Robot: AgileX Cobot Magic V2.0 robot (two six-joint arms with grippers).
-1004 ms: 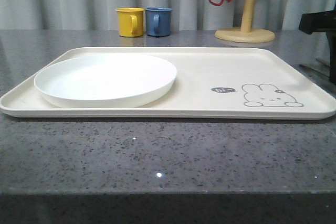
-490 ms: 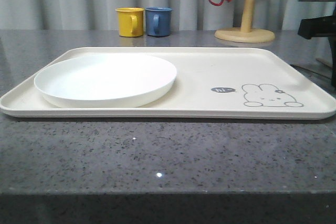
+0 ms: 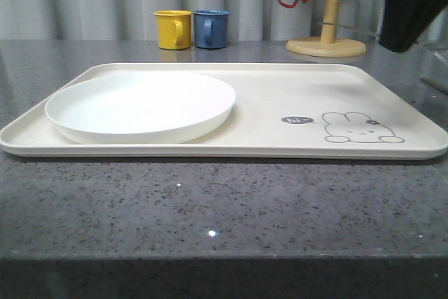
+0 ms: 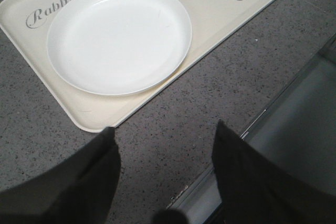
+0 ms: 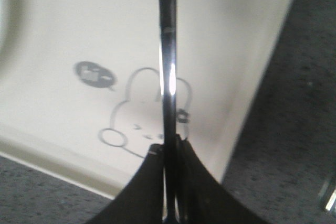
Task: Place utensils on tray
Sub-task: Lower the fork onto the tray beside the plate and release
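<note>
So my right pincer point(image 3: 409, 5) has just swung in at the upper right of the front view. A second ago only a sliver of the arm showed at that edge; now it's a big dark block hanging above the far right corner of the tray point(image 3: 392, 153). It's clamped on a shiny thin utensil point(image 5: 169, 77). In the right wrist view that runs straight up the middle of the frame from between the fingers, right over the rabbit drawing point(image 5: 152, 114), with the "hi" bubble point(image 5: 94, 75) off to its left. It looks like a fork; the tines show to the right of the pincer in the front view. In the front view a thin silver bit point(image 3: 350, 29) pokes out left of the pincer.

My read: the carry is basically done and the lowering comes next. The utensil looks to be in the air, not touching the tray yet.

The white plate point(image 3: 140, 106) takes up the left half of the tray, so the bare right half is the obvious landing spot.

My left pincer point(image 4: 165, 145) sits at the bottom of its wrist view, fingers apart, holding nothing, over the grey desk point(image 4: 210, 93) just off the tray's near edge.
</note>
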